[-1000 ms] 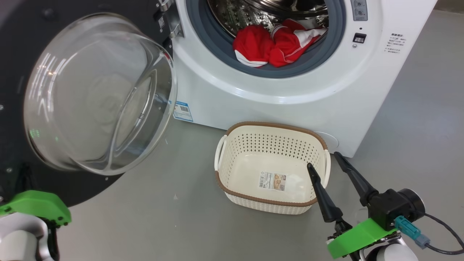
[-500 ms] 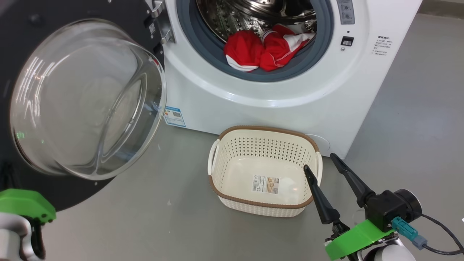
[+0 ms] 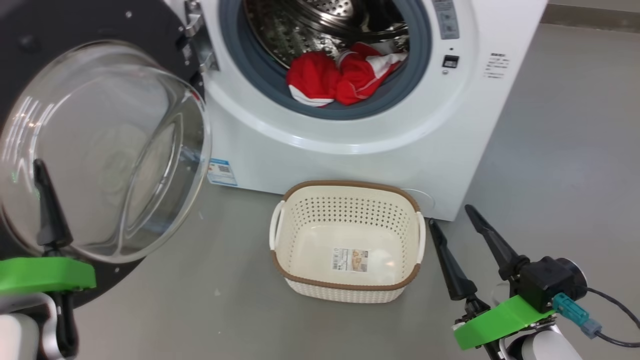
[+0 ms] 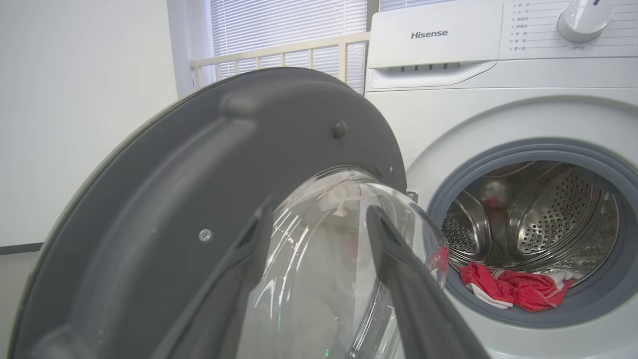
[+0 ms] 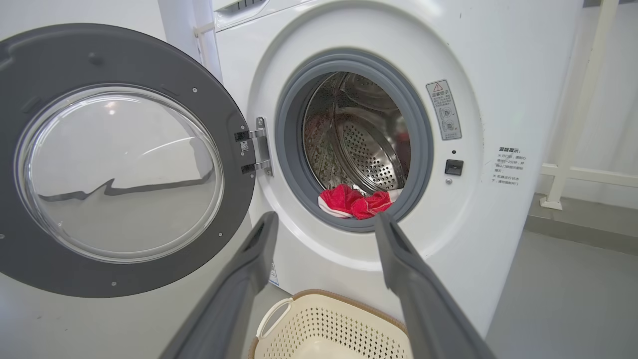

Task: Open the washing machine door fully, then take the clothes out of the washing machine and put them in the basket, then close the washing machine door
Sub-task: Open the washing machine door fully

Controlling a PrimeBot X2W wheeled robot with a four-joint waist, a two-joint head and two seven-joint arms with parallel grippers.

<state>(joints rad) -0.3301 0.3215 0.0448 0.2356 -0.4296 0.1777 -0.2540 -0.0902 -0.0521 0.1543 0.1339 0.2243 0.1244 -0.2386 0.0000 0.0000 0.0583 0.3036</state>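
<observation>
The washing machine [image 3: 350, 160] stands with its door [image 3: 100, 150] swung wide to the left, black rim and clear glass bowl facing me. Red clothes [image 3: 340, 80] with white trim lie at the front of the steel drum, also seen in the right wrist view [image 5: 354, 202]. The cream basket [image 3: 345, 186] sits on the floor before the machine, holding nothing but its paper label. My right gripper [image 3: 450, 216] is open just right of the basket. My left gripper [image 4: 320, 212] is open, close in front of the door's glass; one finger [image 3: 47, 210] overlaps the bowl.
Grey floor [image 3: 560, 150] stretches to the right of the machine and around the basket. A white rail post [image 5: 573, 124] stands at the far right. A wall and a window with blinds [image 4: 279, 25] lie behind the door. A cable [image 3: 610, 320] trails from my right wrist.
The camera has shifted, so the whole scene sits lower and further left. My left gripper's finger has risen in front of the door glass. My right gripper now stands clear of the basket's right end.
</observation>
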